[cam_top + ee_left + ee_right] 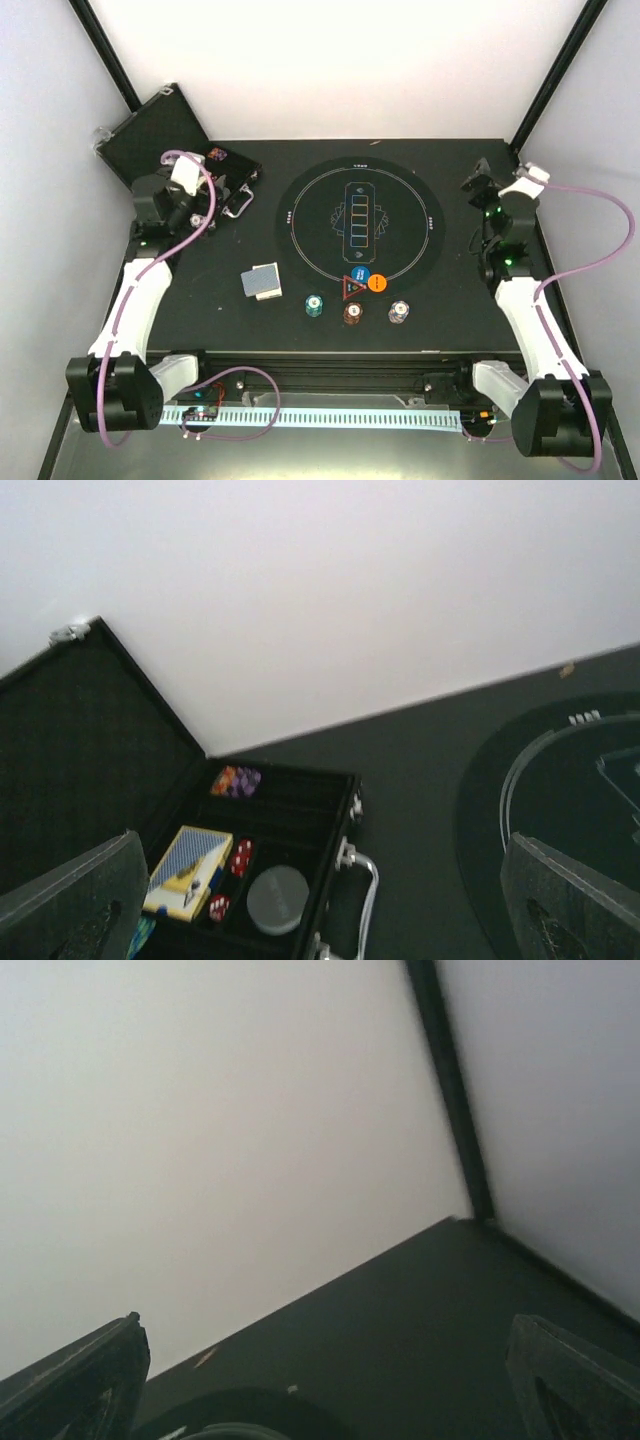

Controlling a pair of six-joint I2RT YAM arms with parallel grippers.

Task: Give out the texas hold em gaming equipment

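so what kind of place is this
Probably a robot test booth, not a card room: plain white walls with black frame posts, a left arm and right arm bolted at the near edge of a black table, a printed poker mat on it.

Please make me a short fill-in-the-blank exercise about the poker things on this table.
1. Between the teal chips and the white-grey chips stands the ___ stack.
2. The orange disc lies next to the ___ disc.
3. The lid of the black case stands ___.
Missing words: brown-red; blue; open.
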